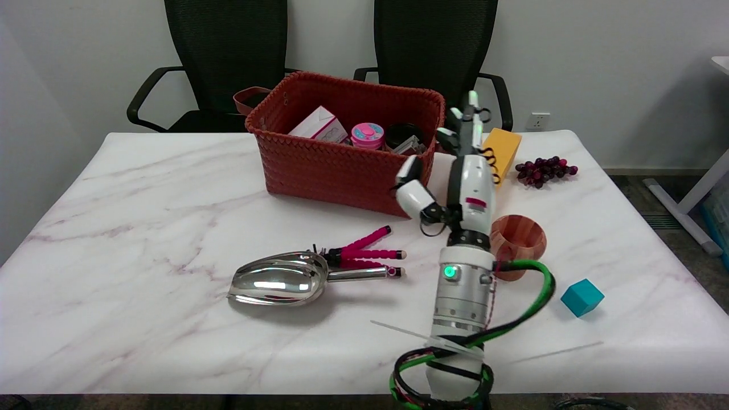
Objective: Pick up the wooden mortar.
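**Right hand spread above table, wooden mortar unheld at its right**

One round, turned wooden mortar (pixel 519 241) stands upright on the white marble-patterned table (pixel 142 228), opening up, partly hidden on its left side by the right arm's wrist. Nothing touches its rim that I can see.

One right hand (pixel 464 154) is in view, fingers spread and extended toward 12 o'clock, thumb (pixel 411 185) splayed out toward 10 o'clock. It holds nothing. The mortar sits at about 4 o'clock from the hand, just beside the wrist.

Count of other items on the table:
- One red woven rectangular basket (pixel 319 165), at 10 o'clock from the hand. Inside: one white-and-pink box (pixel 319 126), one pink round lidded container (pixel 367 135), one dark round object (pixel 403 134); further contents too obscured to tell.
- One yellow rectangular block (pixel 504 147), at 2 o'clock from the hand, just beside the fingers.
- One bunch of dark purple grapes (pixel 545 169), at 3 o'clock from the hand, well apart from the mortar.
- One teal cube (pixel 581 297), at 4 o'clock from the mortar, near it.
- One shiny metal scoop (pixel 285 280), at 8 o'clock from the hand, handle pointing toward 3 o'clock.
- One pink-and-black flexible-legged tripod (pixel 364 253), touching the scoop handle from above.

Two black mesh office chairs (pixel 228 51) stand behind the table at 12 o'clock.
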`<state>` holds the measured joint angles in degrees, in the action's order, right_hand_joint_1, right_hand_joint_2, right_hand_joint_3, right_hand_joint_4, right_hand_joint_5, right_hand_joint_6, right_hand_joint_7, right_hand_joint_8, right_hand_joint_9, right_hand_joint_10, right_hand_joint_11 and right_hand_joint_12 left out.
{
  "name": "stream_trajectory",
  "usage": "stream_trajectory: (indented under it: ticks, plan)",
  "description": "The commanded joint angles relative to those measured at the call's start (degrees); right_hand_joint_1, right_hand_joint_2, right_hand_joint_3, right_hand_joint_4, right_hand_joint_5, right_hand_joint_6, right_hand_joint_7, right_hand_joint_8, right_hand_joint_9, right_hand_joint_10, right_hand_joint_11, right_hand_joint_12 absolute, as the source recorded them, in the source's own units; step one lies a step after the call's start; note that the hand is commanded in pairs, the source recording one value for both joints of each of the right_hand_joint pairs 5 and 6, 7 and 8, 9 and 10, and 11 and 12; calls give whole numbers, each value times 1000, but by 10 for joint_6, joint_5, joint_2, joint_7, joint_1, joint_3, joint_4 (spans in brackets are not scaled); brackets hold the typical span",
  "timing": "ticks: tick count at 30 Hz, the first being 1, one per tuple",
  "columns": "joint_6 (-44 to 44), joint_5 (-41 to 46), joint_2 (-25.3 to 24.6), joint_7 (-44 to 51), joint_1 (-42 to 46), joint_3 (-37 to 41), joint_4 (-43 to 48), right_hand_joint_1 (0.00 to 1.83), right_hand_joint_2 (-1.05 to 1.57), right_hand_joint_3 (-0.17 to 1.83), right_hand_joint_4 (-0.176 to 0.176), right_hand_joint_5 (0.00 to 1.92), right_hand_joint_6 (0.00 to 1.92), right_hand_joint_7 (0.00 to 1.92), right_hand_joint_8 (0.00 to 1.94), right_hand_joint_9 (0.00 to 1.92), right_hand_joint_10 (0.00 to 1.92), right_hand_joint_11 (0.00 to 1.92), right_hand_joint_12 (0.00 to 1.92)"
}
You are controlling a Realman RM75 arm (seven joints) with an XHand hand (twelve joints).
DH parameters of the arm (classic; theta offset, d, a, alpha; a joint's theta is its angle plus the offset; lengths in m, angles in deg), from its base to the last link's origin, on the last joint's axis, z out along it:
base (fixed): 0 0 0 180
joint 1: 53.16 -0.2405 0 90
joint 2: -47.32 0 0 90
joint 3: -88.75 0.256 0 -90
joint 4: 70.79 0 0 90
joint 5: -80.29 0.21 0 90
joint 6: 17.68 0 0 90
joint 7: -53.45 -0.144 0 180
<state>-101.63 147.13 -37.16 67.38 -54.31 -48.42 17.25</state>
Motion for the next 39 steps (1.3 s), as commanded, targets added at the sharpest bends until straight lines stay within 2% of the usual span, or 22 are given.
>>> stream_trajectory:
  ticks: [1,3,4,5,7,11,16,33,39]
  plan:
    - [-200,21,61,-4,44,-83,38,1252,823,896,0,0,0,316,316,456,456,502,502]
    - [-205,28,71,-4,56,-87,46,1254,650,845,0,0,0,268,268,304,304,219,219]
    - [-205,31,75,-4,68,-87,53,1252,581,806,0,0,0,185,185,206,206,66,66]
    - [-204,32,76,-4,75,-86,58,1250,521,761,0,0,0,96,96,122,122,0,0]
    - [-202,36,76,-2,95,-81,65,1237,431,673,0,0,0,5,5,44,44,0,0]
    - [-208,41,69,-5,115,-64,56,1161,153,185,0,0,0,0,0,0,0,0,0]
    - [-221,64,67,-11,121,-51,42,1102,64,-161,0,0,0,0,0,0,0,0,0]
    - [-219,167,78,-228,119,44,-55,1084,81,-175,0,0,0,0,0,0,0,0,0]
    - [-213,202,87,-263,101,55,-78,1086,102,-175,0,0,0,0,0,0,0,0,0]
